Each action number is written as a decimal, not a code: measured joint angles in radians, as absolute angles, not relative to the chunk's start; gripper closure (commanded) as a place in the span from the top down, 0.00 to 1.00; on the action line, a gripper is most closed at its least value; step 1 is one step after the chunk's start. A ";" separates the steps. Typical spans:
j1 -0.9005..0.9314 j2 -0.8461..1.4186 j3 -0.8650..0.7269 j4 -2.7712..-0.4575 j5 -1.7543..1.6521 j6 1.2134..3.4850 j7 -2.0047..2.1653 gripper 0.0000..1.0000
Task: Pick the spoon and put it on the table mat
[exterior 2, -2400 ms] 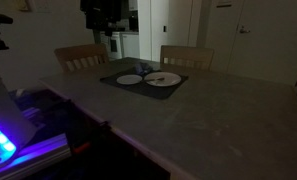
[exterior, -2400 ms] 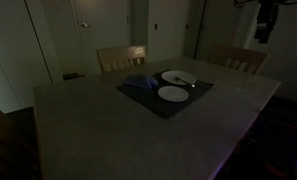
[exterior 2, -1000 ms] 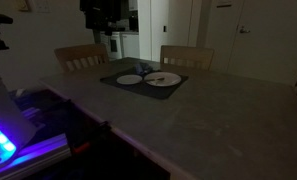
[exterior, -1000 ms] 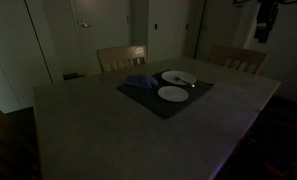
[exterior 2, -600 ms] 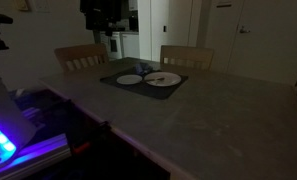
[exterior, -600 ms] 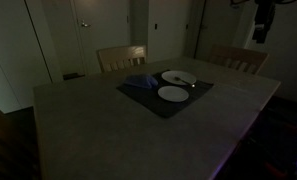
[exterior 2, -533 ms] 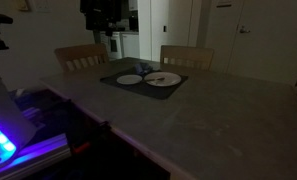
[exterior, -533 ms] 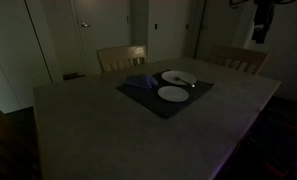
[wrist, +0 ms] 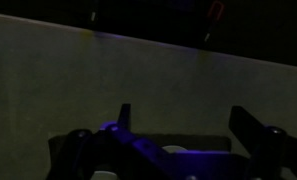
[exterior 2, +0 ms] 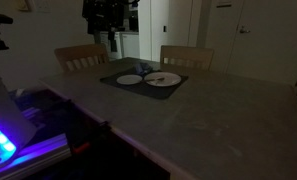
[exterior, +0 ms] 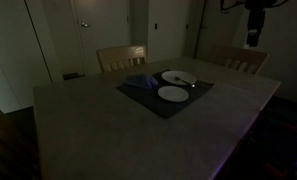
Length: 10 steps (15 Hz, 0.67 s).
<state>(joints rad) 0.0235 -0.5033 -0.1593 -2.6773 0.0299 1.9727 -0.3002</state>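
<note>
On the farther white plate (exterior: 169,75): spoon (exterior: 187,82), a thin pale sliver, barely made out in the gloom. Just beside that plate, nearer the camera, a second white plate (exterior: 173,94). Under both, a dark table mat (exterior: 148,102), with a crumpled blue cloth (exterior: 138,83) toward its rear corner. All of it on a wide grey table (exterior: 108,130), toward the far side. Behind the table, a wooden chair (exterior: 121,57) and a second chair (exterior: 238,60). High up and well apart from the spoon, the end effector (exterior: 252,41), dark against the wall in both exterior views. In the wrist view, fingers (wrist: 125,115) spread wide, nothing between them, grey table top ahead. At the edge of an exterior view, a purple-blue glow (exterior 2: 2,140). Too dim for any lettering to be read.
</note>
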 measured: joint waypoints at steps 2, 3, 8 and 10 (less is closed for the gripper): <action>0.036 -0.467 -0.155 -2.662 0.031 1.975 -0.301 1.00; 0.039 -0.448 -0.150 -2.656 0.032 1.977 -0.301 1.00; 0.043 -0.365 -0.114 -2.641 0.033 2.040 -0.277 1.00; 0.043 -0.328 -0.104 -2.635 0.033 2.093 -0.256 1.00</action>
<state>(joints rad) 0.0425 -0.3281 -0.1038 -2.6346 0.0333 2.0927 -0.2561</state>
